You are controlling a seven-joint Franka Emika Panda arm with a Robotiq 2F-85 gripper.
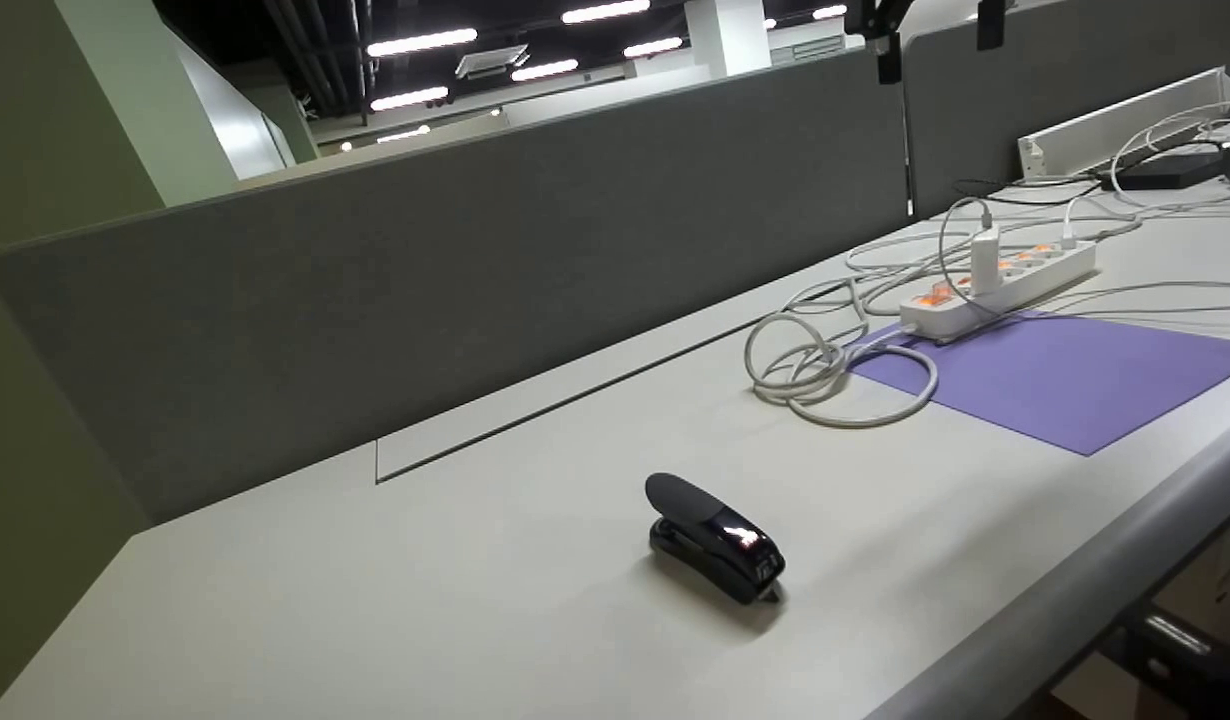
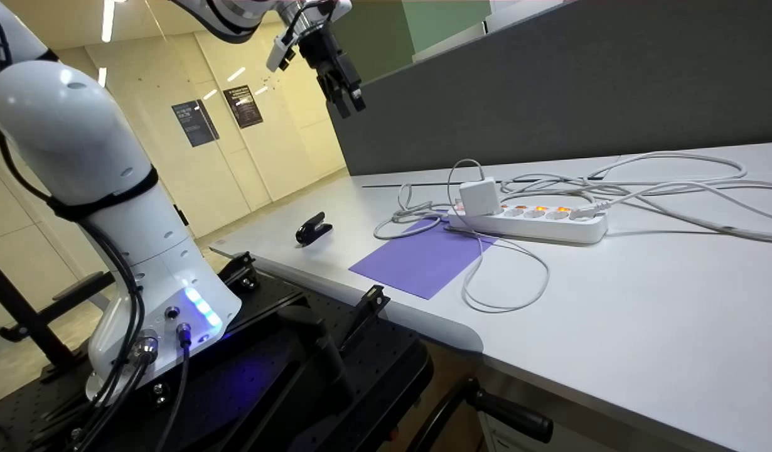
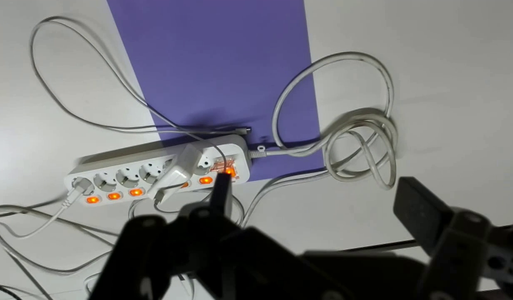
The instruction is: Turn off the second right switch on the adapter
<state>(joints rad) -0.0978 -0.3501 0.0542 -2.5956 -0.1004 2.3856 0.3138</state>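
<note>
The adapter is a long white power strip (image 1: 1037,284) at the edge of a purple sheet, and it shows in an exterior view (image 2: 536,230) and the wrist view (image 3: 129,177). In the wrist view its row of small switches glows orange, with a larger lit switch (image 3: 230,171) under a clear cover at the right end. A white charger (image 3: 177,171) is plugged in and partly hides one switch. My gripper (image 3: 317,189) is open and empty, high above the desk, as both exterior views (image 1: 940,52) (image 2: 351,108) show. Its left finger overlaps the strip's right end in the wrist view.
Looped pale cables (image 3: 365,121) lie beside the strip's right end. A thin cable crosses the purple sheet (image 3: 223,62). A black stapler (image 1: 715,540) stands on the desk. A dark partition (image 2: 549,81) runs behind the desk. More cables and a black box (image 1: 1165,170) lie farther along.
</note>
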